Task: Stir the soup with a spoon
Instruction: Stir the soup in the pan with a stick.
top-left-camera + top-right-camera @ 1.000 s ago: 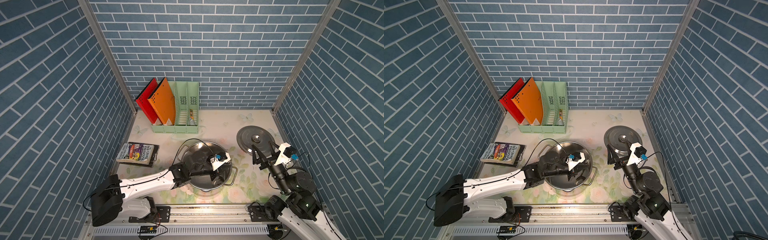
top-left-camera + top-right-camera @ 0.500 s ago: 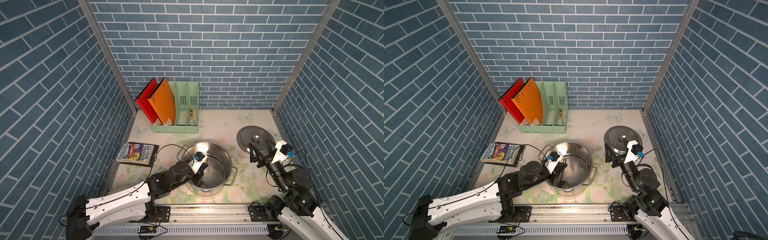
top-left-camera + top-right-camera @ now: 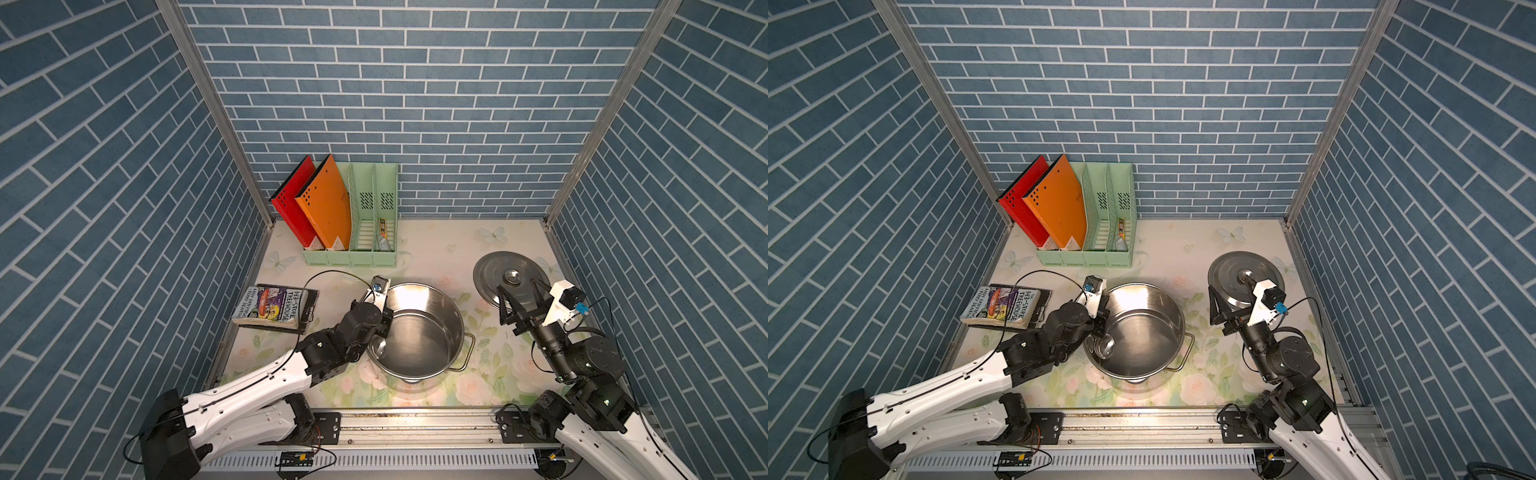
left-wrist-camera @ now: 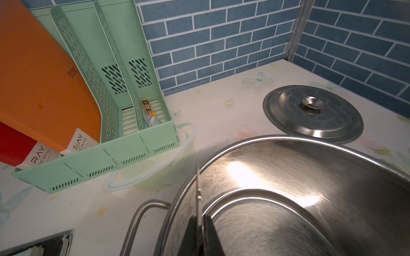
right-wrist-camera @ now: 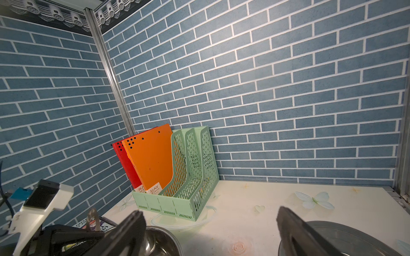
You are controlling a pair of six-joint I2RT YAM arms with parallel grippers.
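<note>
One claw (image 4: 201, 229), left, tight around spoon (image 3: 1106, 345)

Was boxed in on three sides by blue brick-patterned walls (image 3: 415, 104), joined at aluminium corner posts (image 3: 224, 124); was floored with a pale floral tabletop (image 3: 436, 249).

Pot (image 3: 415, 299) at centre of the table (image 3: 449, 249): mouth open from above, except the left rim, where the left gripper (image 4: 200, 230) holds the spoon (image 3: 1105, 345) inside. Lid (image 3: 490, 270) lies right of it, apart; bare strip between, the right gripper (image 3: 519, 291) spread over the lid's near edge. Book (image 3: 270, 309) and file rack (image 3: 353, 259) obstruct left and rear-left.
</note>
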